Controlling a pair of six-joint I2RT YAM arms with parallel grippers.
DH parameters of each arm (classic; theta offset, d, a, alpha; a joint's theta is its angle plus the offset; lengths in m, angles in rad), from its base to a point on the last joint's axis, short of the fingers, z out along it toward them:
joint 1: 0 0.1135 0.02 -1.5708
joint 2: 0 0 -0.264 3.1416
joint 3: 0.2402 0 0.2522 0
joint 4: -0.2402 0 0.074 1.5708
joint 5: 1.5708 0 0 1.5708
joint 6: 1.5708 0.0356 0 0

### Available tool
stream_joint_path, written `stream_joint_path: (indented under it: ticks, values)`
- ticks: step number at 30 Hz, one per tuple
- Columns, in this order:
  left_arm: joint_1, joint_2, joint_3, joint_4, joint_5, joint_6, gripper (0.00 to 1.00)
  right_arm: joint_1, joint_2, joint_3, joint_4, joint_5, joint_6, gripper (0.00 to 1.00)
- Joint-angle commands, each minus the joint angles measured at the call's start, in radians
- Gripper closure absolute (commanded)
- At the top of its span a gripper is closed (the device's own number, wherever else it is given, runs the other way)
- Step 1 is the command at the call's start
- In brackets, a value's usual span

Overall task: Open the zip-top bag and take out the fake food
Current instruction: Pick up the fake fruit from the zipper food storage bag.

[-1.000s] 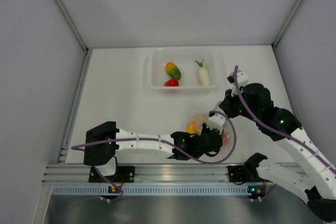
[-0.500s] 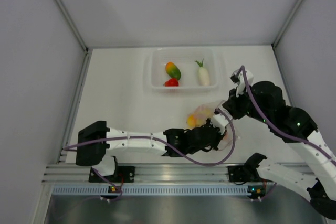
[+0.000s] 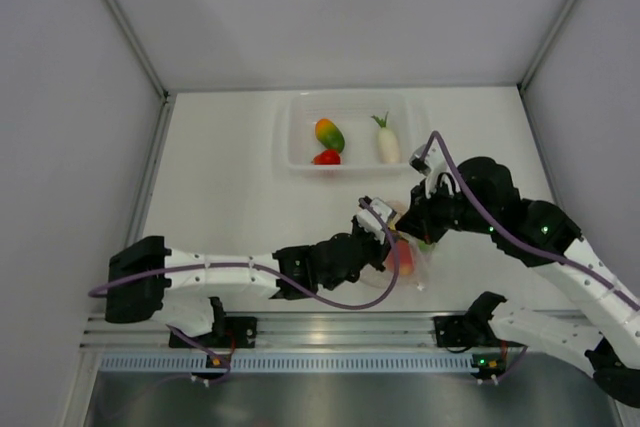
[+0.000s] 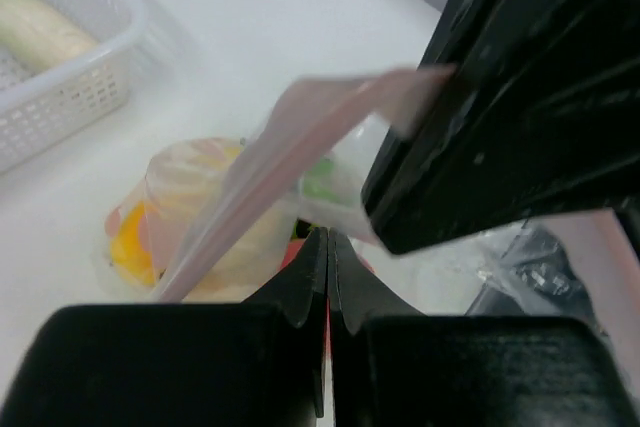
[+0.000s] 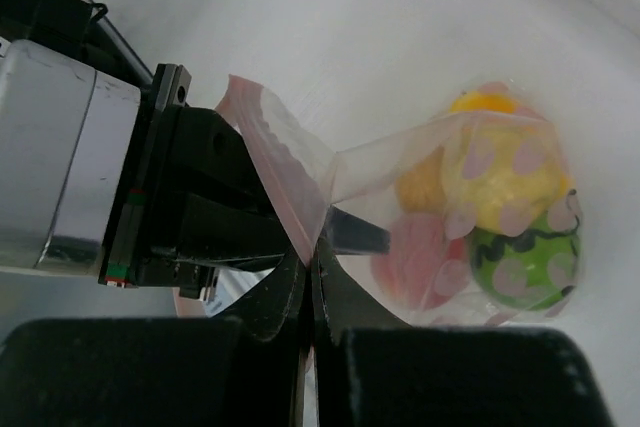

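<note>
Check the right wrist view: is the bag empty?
No, the bag holds yellow, pink and green fake food behind its clear film.

a white tabletop (image 3: 225,197) boxed in by pale grey panel walls (image 3: 340,7) (metal-framed corners), aluminium rail (image 3: 320,328) along the near edge.

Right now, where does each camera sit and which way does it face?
Top external: above and behind the arm bases, looking down at the table; both arms show, left hand and right hand meeting at the zip-top bag.
Left wrist: on the left arm, looking along its shut fingers at the bag and right hand.
Right wrist: on the right arm, looking along its shut fingers at the fake food in the bag and the left hand.
Shared: both wrist views show the bag and the other hand.
</note>
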Motion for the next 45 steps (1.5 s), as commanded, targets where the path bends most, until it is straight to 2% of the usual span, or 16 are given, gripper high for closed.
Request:
stream_joint_path:
  ticks: [1,2,8,12,20,23,25,29,31,32,34,40,45]
  values:
    - [-0.002,0.022,0.020,0.173,0.018,0.064,1.00,0.040,-0.014,-0.019,0.114,-0.049,0.042,1.00]
    - [-0.002,0.037,0.034,0.173,0.038,0.075,1.00,0.044,-0.019,-0.020,0.125,-0.033,0.053,1.00]
    - [-0.006,0.111,0.042,0.173,0.128,0.057,1.00,0.049,-0.054,0.015,0.085,0.372,0.140,1.00]
    - [-0.019,0.134,0.019,0.173,0.101,0.058,1.00,0.049,-0.039,-0.010,0.065,0.468,0.155,1.00]
    - [-0.020,0.241,0.035,0.173,0.141,0.106,0.99,0.049,-0.049,-0.024,0.087,0.394,0.152,1.00]
    - [-0.020,0.267,0.032,0.173,0.151,0.150,0.88,0.049,-0.059,-0.016,0.085,0.360,0.160,1.00]
    - [-0.020,0.278,0.035,0.173,0.151,0.169,0.85,0.048,-0.065,-0.014,0.091,0.339,0.165,1.00]
    - [-0.020,0.292,0.042,0.190,0.182,0.190,0.66,0.049,-0.072,-0.033,0.113,0.271,0.180,1.00]
    - [-0.020,0.315,0.058,0.188,0.188,0.199,0.61,0.048,-0.072,-0.034,0.119,0.262,0.183,1.00]
    - [-0.020,0.321,0.064,0.188,0.191,0.207,0.52,0.048,-0.075,-0.036,0.122,0.245,0.186,1.00]
    - [-0.019,0.342,0.069,0.187,0.196,0.215,0.41,0.049,-0.079,-0.037,0.130,0.233,0.189,1.00]
    - [-0.014,0.388,0.083,0.187,0.173,0.226,0.36,0.049,-0.098,-0.045,0.140,0.155,0.197,1.00]
    - [-0.011,0.414,0.097,0.187,0.060,0.227,0.32,0.049,-0.114,-0.073,0.179,0.054,0.212,1.00]
